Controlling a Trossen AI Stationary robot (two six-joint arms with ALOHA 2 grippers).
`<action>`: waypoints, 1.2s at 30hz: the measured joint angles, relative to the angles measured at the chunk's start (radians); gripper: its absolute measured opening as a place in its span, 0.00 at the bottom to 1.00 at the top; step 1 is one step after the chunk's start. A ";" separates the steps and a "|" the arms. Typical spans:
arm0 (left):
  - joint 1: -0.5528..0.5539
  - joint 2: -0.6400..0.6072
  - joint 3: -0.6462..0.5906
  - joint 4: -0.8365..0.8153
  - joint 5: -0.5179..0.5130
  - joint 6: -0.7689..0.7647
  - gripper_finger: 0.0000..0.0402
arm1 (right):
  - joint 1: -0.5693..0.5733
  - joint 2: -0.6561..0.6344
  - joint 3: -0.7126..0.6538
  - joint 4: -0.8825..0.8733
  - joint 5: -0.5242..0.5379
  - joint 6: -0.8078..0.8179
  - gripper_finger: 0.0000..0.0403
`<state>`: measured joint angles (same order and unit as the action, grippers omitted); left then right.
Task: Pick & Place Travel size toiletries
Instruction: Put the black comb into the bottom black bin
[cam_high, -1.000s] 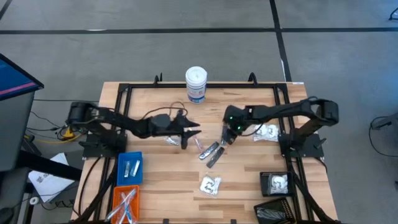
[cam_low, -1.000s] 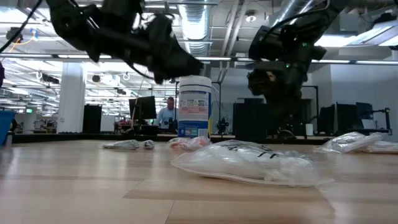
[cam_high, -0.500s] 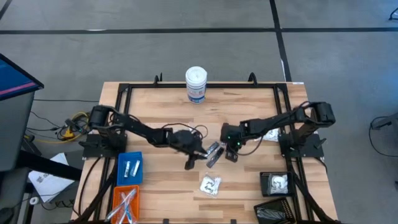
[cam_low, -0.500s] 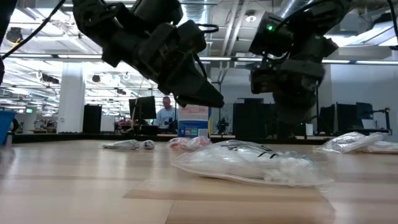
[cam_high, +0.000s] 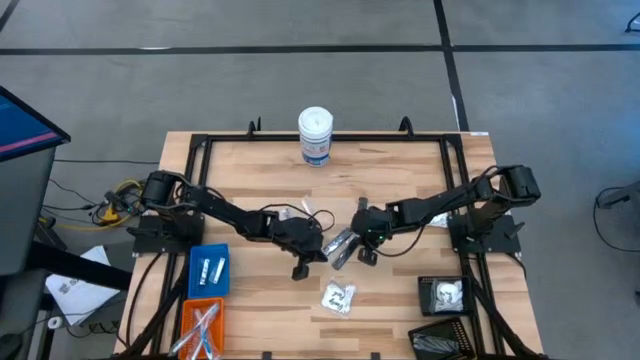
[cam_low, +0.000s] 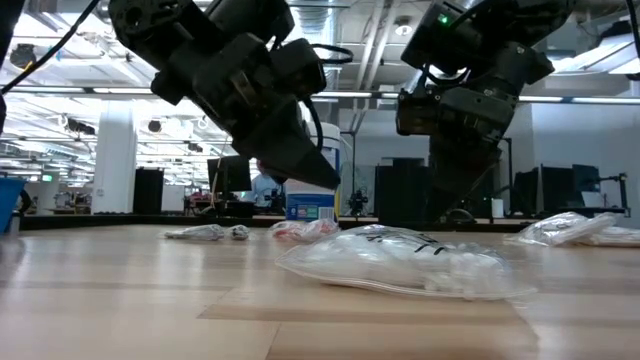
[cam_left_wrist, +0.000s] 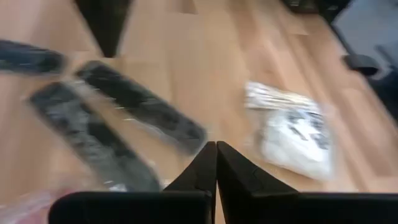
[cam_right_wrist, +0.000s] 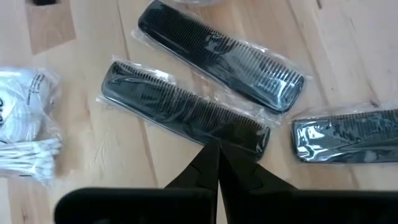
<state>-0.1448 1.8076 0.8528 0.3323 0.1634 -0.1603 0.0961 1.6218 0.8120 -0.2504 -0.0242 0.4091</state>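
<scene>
1. Writing: none legible. The white canister (cam_high: 315, 134) at the far middle of the table (cam_high: 400, 295) carries a blue label; its text cannot be read.
2. Toiletries, middle of table: three black combs, each in a clear glossy sleeve, flat on the wood. The wrist view shows two combs (cam_right_wrist: 184, 107) (cam_right_wrist: 221, 55) lying parallel and just beside each other, and a third comb (cam_right_wrist: 348, 135) off their end. Fine teeth are visible.
3. A clear crinkly packet (cam_high: 338, 296) with white contents lies near of the combs. Cotton swabs in a packet (cam_right_wrist: 25, 134) sit beside the combs.
4. Left hand (cam_high: 322, 250): fingers pressed together, nothing between them, tip just left of the combs.
5. Right hand (cam_high: 353, 243): fingers shut to a point, holding nothing, tip directly over the comb pile.
6. Bins: a blue bin (cam_high: 208, 272) with small tubes and an orange bin (cam_high: 201, 325) at the near left; a black bin (cam_high: 445, 294) with a packet at the near right.
7. Room: bare plank table lies near of the hands. The two hands stand close to each other, with a black frame along the table edges.
</scene>
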 joint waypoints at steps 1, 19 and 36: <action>0.000 0.000 0.000 0.002 0.030 0.002 0.00 | 0.000 0.000 0.000 0.000 0.000 0.000 0.00; 0.006 0.127 0.070 0.001 0.078 0.033 0.00 | 0.016 0.003 0.000 0.023 -0.081 0.011 0.00; 0.025 0.190 0.147 -0.124 0.016 0.051 0.00 | 0.040 0.003 0.000 0.028 -0.080 -0.001 0.00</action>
<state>-0.1196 1.9976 0.9993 0.2087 0.1798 -0.1097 0.1364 1.6249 0.8124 -0.2222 -0.1043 0.4084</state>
